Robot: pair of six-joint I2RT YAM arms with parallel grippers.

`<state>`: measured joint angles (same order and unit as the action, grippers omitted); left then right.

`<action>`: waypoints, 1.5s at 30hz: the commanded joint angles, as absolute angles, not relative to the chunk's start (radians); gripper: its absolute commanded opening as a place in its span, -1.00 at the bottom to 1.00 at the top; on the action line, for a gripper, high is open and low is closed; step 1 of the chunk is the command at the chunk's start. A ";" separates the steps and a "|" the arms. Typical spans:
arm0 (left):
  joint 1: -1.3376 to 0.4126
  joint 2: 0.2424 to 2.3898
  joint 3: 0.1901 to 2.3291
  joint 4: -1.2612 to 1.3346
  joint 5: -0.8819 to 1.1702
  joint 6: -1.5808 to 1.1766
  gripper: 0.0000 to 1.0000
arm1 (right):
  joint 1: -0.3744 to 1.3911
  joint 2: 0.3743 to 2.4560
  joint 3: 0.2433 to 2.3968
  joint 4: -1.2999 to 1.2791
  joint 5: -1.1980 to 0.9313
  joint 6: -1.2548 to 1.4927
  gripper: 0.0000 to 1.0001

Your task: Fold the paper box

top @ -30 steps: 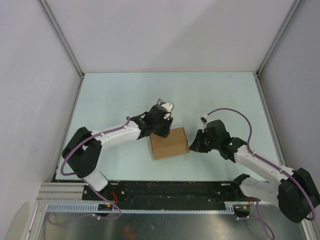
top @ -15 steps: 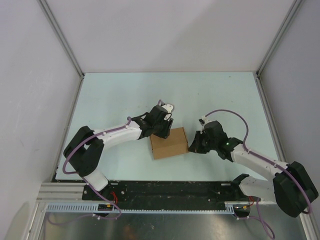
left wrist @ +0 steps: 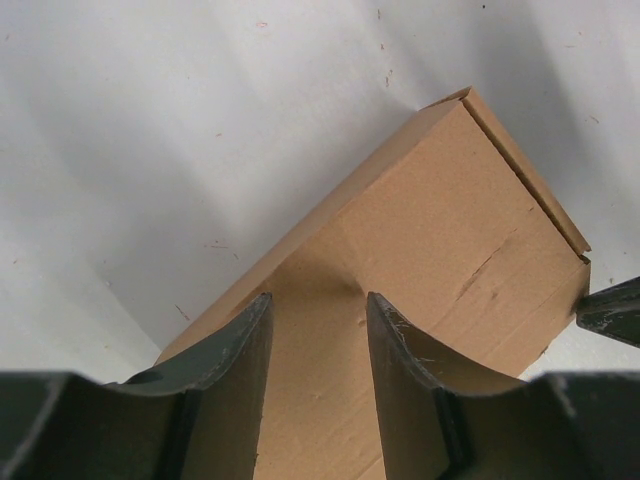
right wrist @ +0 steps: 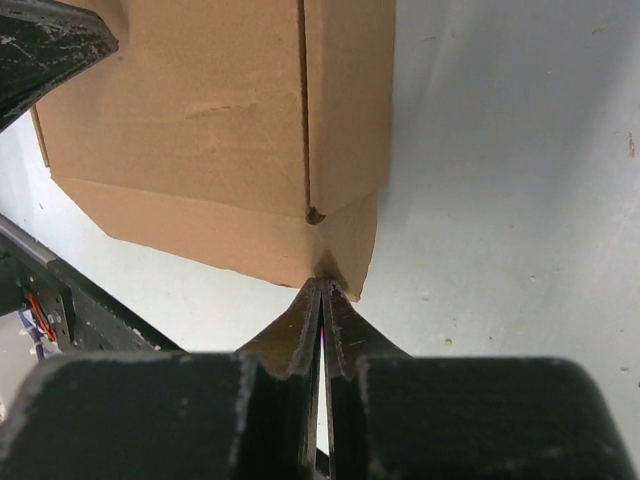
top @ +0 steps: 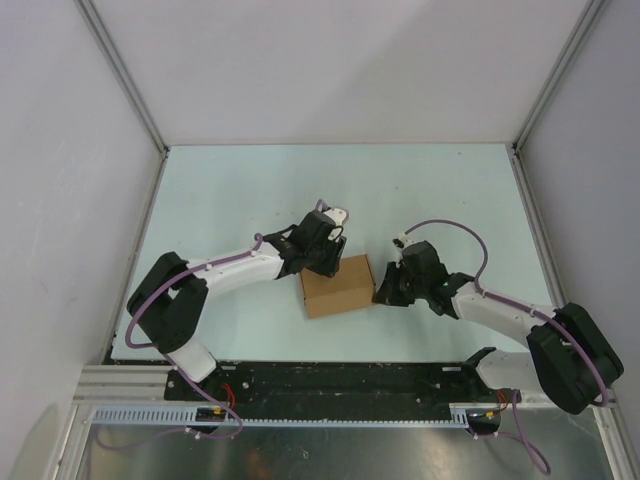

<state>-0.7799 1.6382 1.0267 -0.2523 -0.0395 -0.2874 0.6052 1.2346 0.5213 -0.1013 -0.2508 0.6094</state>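
Observation:
The paper box (top: 338, 286) is a closed brown cardboard box lying flat near the table's front middle. My left gripper (top: 322, 262) is over its far left corner. In the left wrist view its jaws (left wrist: 318, 300) are open, both fingertips set on or just above the box's top face (left wrist: 450, 220), with nothing between them. My right gripper (top: 383, 290) is at the box's right side. In the right wrist view its jaws (right wrist: 323, 283) are shut, the tips touching the lower edge of the box's side wall (right wrist: 340, 240) near a corner seam.
The pale green table (top: 430, 190) is fenced by white walls at the back and both sides. A black rail (top: 340, 385) runs along the near edge by the arm bases. My left gripper's finger (right wrist: 45, 50) shows in the right wrist view.
My right gripper has come down until its shut tips meet the box's right side. The left gripper and the box have stayed put.

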 commanded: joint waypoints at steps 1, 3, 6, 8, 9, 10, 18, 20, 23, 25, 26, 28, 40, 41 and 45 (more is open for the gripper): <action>-0.773 1.654 1.015 -0.244 -0.015 -0.276 -0.06 | 0.611 1.264 0.517 -0.043 -0.230 0.607 -0.91; -0.773 1.655 1.015 -0.244 -0.014 -0.276 -0.06 | 0.609 1.275 0.517 -0.037 -0.227 0.604 -0.91; -0.775 1.657 1.015 -0.242 -0.012 -0.275 -0.06 | 0.609 1.290 0.517 -0.029 -0.221 0.598 -0.92; -0.775 1.658 1.015 -0.242 -0.011 -0.275 -0.06 | 0.609 1.304 0.518 -0.025 -0.215 0.595 -0.93; -0.775 1.660 1.015 -0.244 -0.011 -0.275 -0.06 | 0.609 1.310 0.518 -0.020 -0.215 0.595 -0.93; -0.775 1.658 1.015 -0.244 -0.011 -0.275 -0.06 | 0.609 1.315 0.518 -0.014 -0.215 0.594 -0.93; -0.775 1.655 1.008 -0.244 -0.008 -0.276 -0.07 | 0.607 1.351 0.517 0.047 -0.209 0.586 -0.94; -0.775 1.657 1.005 -0.242 -0.008 -0.276 -0.07 | 0.607 1.354 0.517 0.063 -0.207 0.584 -0.94; -0.775 1.657 1.000 -0.242 -0.008 -0.279 -0.07 | 0.606 1.364 0.517 0.084 -0.206 0.584 -0.94; -0.775 1.658 0.997 -0.242 -0.008 -0.281 -0.07 | 0.603 1.370 0.518 0.103 -0.207 0.584 -0.94; -0.775 1.660 0.997 -0.242 -0.008 -0.284 -0.07 | 0.603 1.368 0.518 0.109 -0.207 0.586 -0.94; -0.775 1.661 0.994 -0.241 0.015 -0.284 -0.08 | 0.601 1.371 0.517 0.127 -0.206 0.589 -0.95; -0.781 1.643 0.959 -0.239 0.034 -0.304 -0.09 | 0.592 1.396 0.518 0.215 -0.207 0.621 -0.99; -0.782 1.640 0.956 -0.238 0.035 -0.310 -0.10 | 0.591 1.404 0.518 0.219 -0.207 0.623 -0.99; -0.790 1.625 0.931 -0.236 0.041 -0.319 -0.10 | 0.583 1.419 0.520 0.235 -0.212 0.621 -0.99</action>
